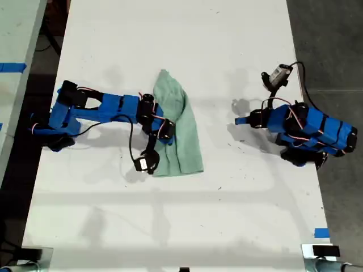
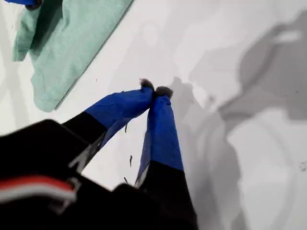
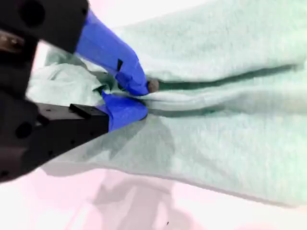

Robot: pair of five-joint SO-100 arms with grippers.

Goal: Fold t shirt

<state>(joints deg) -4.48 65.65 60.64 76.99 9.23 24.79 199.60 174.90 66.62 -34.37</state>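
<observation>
Pinching a fold of the t shirt (image 3: 230, 120) with second end effector (image 3: 136, 98), first end effector (image 2: 154, 90) sitting closed over bare tabletop (image 2: 230, 48).

A: How many arms and shirts?
B: Two blue arms, my first tool (image 1: 240, 120) and my second tool (image 1: 164, 129), one t shirt (image 1: 180, 133), on one white table (image 1: 227, 215).

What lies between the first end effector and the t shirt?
Only bare white table, as the exterior view shows. My first end effector sits shut and empty, apart from the t shirt, which my second end effector pinches.
</observation>
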